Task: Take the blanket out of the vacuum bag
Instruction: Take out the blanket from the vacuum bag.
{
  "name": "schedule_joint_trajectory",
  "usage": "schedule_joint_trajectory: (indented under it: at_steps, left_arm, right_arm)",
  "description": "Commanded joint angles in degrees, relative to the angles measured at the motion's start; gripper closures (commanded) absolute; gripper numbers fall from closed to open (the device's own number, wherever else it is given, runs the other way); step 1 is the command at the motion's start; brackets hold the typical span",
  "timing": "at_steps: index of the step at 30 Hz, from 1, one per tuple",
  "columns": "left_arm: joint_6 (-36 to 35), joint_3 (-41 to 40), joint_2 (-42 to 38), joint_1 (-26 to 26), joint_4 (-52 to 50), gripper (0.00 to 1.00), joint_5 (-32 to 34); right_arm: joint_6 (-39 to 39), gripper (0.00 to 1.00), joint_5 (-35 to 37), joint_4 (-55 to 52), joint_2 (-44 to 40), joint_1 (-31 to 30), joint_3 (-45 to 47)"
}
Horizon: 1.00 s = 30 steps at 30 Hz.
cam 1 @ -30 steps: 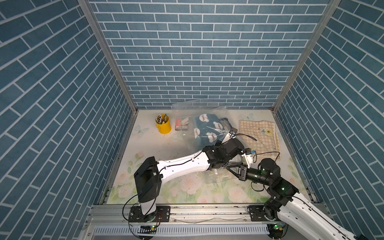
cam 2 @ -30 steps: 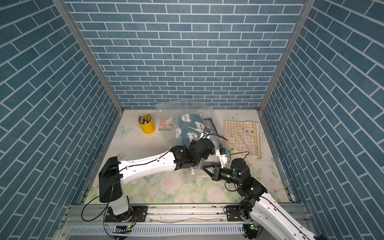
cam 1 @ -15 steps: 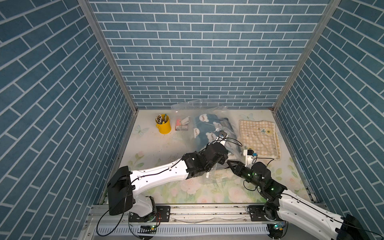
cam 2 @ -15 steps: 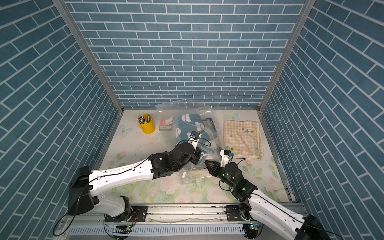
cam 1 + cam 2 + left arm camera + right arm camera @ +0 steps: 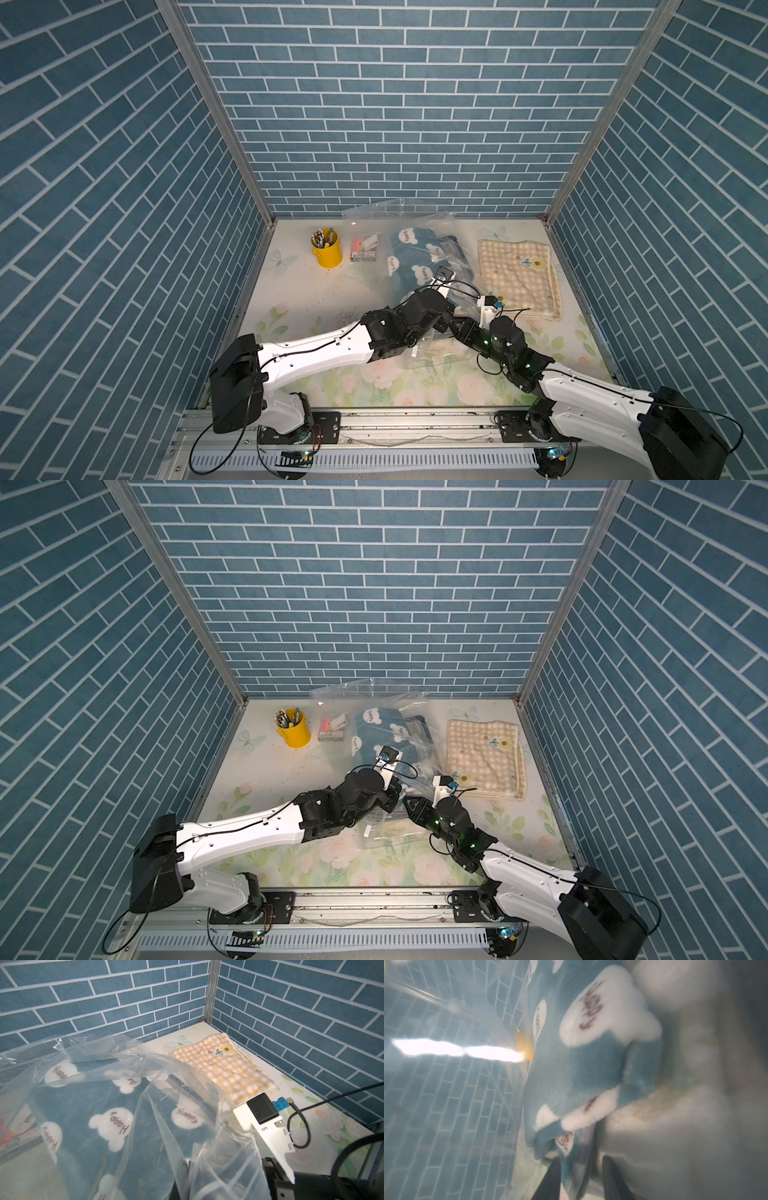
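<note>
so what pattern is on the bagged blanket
The blanket is blue with white "Happy" bears; best in the left wrist view.

Blue blanket [image 5: 409,257] inside crinkled clear vacuum bag [image 5: 374,211]

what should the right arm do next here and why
Probably close the right gripper on the blue blanket. A fold of it lies between the open fingers, and the left gripper appears to hold the vacuum bag mouth lifted, so a pinch looks ready before pulling the blanket out.
</note>
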State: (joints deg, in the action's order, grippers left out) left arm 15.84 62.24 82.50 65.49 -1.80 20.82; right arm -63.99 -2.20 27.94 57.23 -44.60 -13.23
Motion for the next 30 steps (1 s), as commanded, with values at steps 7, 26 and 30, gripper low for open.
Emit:
schedule_joint_trajectory:
  at_steps: [7, 26, 30]
  left_arm:
    - [-0.3, -1.0, -2.5, 0.0, 1.7, 1.00, -0.7]
    - [0.2, -3.9, -6.1, 0.0, 2.1, 1.00, 0.1]
    - [0.5, -4.8, -7.4, 0.0, 2.2, 1.00, 0.0]
  right_arm:
    - [5.2, 1.00, 0.2, 1.5, 2.3, -0.1, -3.9]
    - [20.9, 1.00, 17.9, -24.2, 1.3, 2.8, -16.2]
    - [20.5, 1.00, 19.6, -24.2, -0.5, 2.9, -14.1]
